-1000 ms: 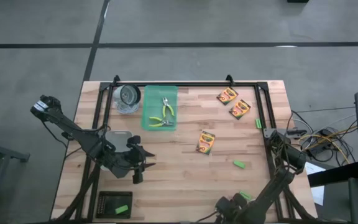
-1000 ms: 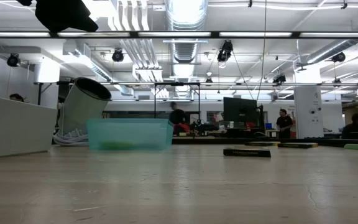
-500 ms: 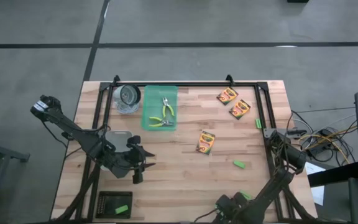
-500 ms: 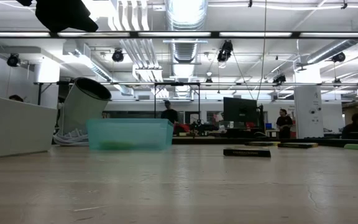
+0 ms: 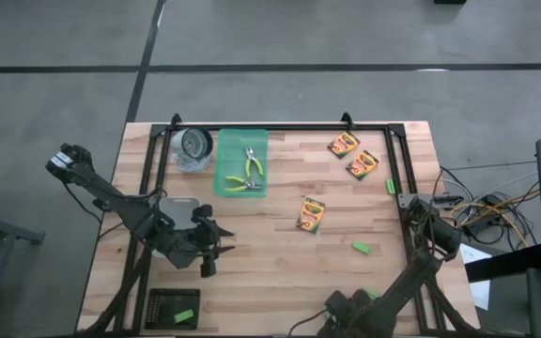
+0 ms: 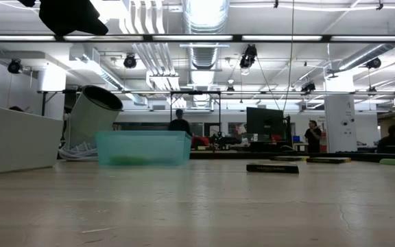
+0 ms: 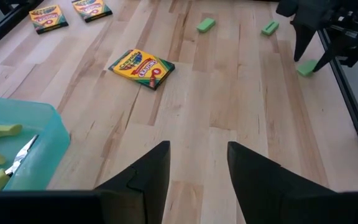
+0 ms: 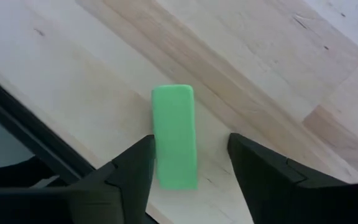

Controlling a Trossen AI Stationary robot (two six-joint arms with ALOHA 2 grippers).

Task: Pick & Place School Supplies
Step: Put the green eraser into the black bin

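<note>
Wooden table (image 5: 280, 263): teal tray (image 5: 241, 163), crayon boxes (image 5: 311, 214), green blocks (image 5: 361, 248)

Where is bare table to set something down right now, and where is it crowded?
Free: the wood between the teal tray and the two far crayon boxes, and the stretch from the left gripper to the middle crayon box. Crowded: the near right edge, where the right gripper straddles a green block.
</note>
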